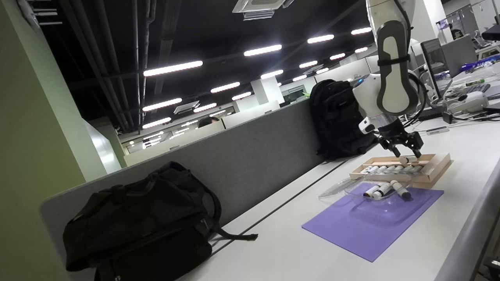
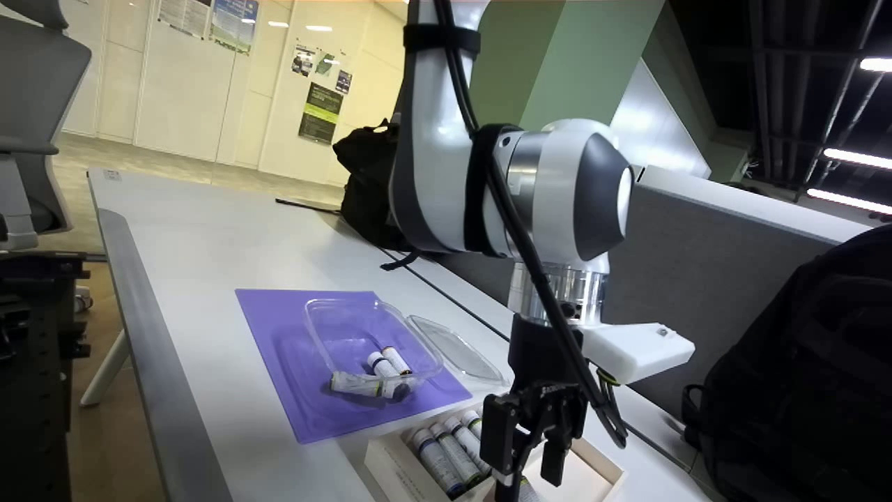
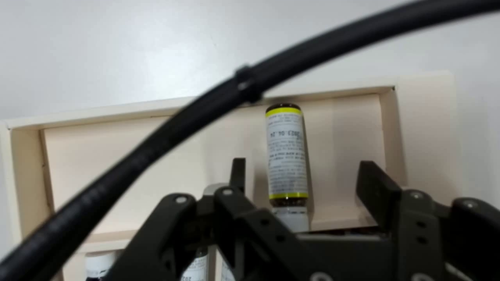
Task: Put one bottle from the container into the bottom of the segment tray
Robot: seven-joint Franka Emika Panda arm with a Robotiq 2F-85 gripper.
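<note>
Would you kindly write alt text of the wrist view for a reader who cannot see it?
A bottle with a white, yellow-banded label lies in the pale segment tray, framed by the open hand. A black cable crosses diagonally in front; parts of other bottles show at lower left.

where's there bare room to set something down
Free: the desk strip between the purple mat and the grey desk edge; in the wrist view, the segment tray's section between the lone bottle and left end wall, partly behind a cable. Crowded: the tray's row of bottles, the container where three bottles lie, and around the open gripper.
</note>
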